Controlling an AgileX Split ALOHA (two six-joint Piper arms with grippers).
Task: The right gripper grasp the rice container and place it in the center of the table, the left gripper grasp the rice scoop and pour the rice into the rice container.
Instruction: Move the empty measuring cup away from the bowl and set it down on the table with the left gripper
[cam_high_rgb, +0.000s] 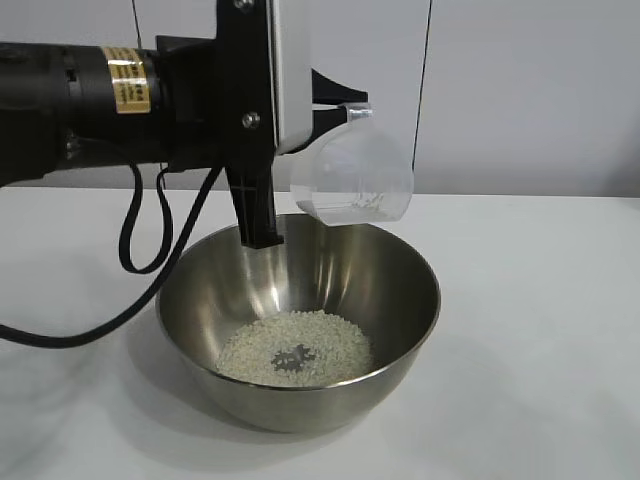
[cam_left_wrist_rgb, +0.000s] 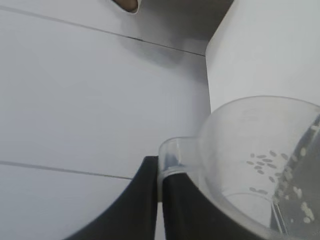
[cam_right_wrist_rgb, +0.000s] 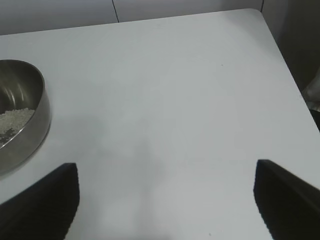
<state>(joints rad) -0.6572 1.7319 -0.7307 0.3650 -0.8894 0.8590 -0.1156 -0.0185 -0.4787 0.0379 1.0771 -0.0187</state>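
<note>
Left jaws clamped on tipped rice scoop above rice container; right jaws apart.

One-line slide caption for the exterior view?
Left gripper holds the near-empty rice scoop tipped above the rice container, rice heaped inside.

A plain pale wall runs behind everything, and thin dark vertical seams split it into flat panels. Below it stretches the white matte worktop, meeting the wall in a straight line. Soft, even light falls from above, leaving only faint grey shadows on the surface. From the right wrist view the worktop's rounded far corner shows, with a darker grey strip beyond its edge.
</note>
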